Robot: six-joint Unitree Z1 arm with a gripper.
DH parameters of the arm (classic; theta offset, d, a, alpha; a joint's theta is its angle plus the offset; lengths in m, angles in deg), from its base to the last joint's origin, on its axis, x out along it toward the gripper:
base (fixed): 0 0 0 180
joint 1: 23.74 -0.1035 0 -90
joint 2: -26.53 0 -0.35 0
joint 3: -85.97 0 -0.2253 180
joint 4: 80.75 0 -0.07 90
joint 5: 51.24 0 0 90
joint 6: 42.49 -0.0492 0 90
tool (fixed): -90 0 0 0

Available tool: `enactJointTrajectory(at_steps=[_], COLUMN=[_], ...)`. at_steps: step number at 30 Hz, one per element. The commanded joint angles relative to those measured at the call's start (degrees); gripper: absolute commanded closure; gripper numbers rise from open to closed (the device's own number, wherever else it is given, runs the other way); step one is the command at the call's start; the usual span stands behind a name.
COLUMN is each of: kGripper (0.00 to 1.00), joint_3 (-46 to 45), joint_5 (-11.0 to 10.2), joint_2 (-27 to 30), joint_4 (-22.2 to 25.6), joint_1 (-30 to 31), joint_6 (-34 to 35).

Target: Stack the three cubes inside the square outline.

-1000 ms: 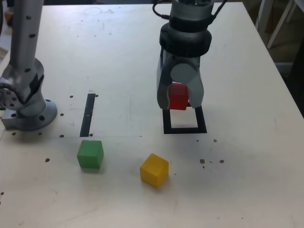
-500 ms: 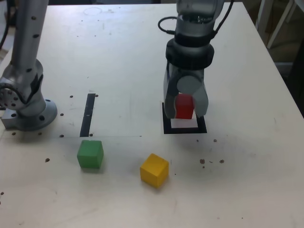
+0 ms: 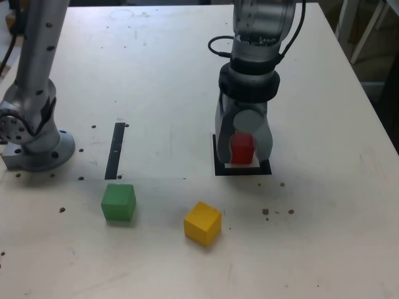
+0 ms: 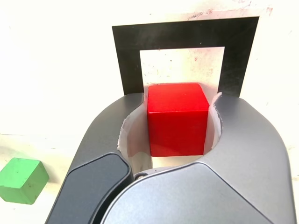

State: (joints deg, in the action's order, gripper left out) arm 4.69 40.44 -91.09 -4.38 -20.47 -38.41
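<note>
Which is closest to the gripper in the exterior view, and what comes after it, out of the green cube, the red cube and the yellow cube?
1. Red cube: between the gripper's fingers, at the square outline.
2. Yellow cube: on the table, below the outline and toward the view's left.
3. Green cube: farther toward the view's left.

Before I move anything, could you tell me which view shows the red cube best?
The wrist view: the red cube shows large between the jaws. The exterior view shows it smaller, partly hidden by the gripper.
</note>
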Motion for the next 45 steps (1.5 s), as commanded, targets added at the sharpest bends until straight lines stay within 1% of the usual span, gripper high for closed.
enactJointTrajectory(at_steps=[1,3,4,5,6,9,10,12,14,19,21,25,28,32,40,45], kGripper=[0.71,0.69,0.64,0.56,0.44,0.15,0.08,0.02,0.01,0.01,0.01,0.01,0.01,0.0,0.01,0.01], joint_3=[0.07,0.07,0.04,-0.01,-0.09,-0.37,-0.46,-0.61,-0.71,-0.73,-0.67,-0.47,0.05,1.01,1.96,1.78], joint_5=[-0.29,-0.42,-0.46,-0.5,-0.53,-0.51,-0.51,-0.51,-0.52,-1.06,-1.8,-4.01,-5.02,-5.34,-5.29,-5.38], joint_2=[-0.27,-0.3,-0.31,-0.33,-0.33,-0.33,-0.33,-0.3,-0.2,0.74,1.56,4.01,5.42,6.24,6.27,5.24], joint_4=[-0.28,-0.41,-0.47,-0.51,-0.58,-0.67,-0.68,-0.66,-0.62,-0.07,0.66,2.82,4.19,6.23,10.64,11.09], joint_1=[-0.32,-0.51,-0.6,-0.68,-0.75,-0.81,-0.81,-0.81,-0.81,-0.81,-0.7,0.21,1.72,5.41,15.6,20.6], joint_6=[-0.12,-0.13,-0.17,-0.21,-0.26,-0.36,-0.34,-0.28,-0.2,0.15,0.49,1.05,0.0,-1.86,-3.11,-3.91])
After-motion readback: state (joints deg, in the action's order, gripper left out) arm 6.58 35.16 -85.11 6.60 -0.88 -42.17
